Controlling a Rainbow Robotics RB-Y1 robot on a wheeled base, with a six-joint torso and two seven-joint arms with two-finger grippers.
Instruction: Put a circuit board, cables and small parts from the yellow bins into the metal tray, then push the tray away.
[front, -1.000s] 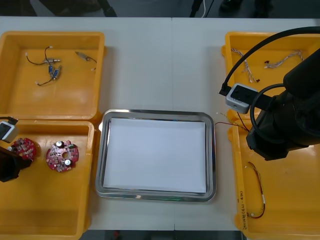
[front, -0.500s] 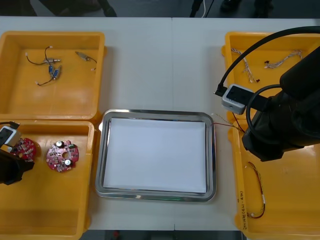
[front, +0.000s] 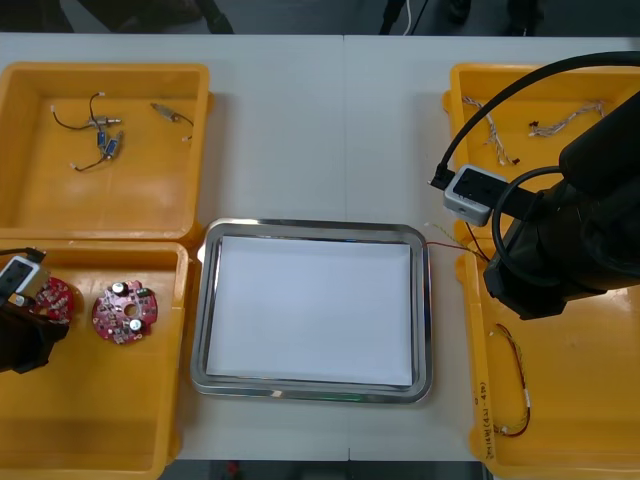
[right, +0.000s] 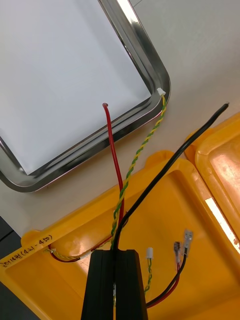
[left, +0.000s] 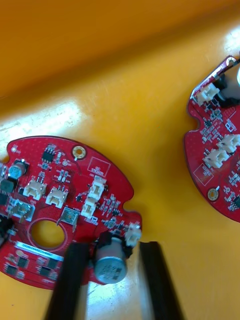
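Left gripper (left: 116, 250): jaws apart astride circuit board (left: 60, 200), you close squarely | right gripper (right: 117, 257): clamped on cables (right: 116, 165), lift clear of metal tray (right: 152, 65) rim.

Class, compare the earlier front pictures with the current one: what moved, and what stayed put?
The right gripper, jaws shut on a bundle of red, yellow and black cables, shifted slightly left, toward the white-lined metal tray. The left gripper crept rightward over the round red circuit board in the near left yellow bin. Boards, tray and bins stayed put.

2nd board (left: 217, 150) cropped, bin label (front: 484, 413) too small
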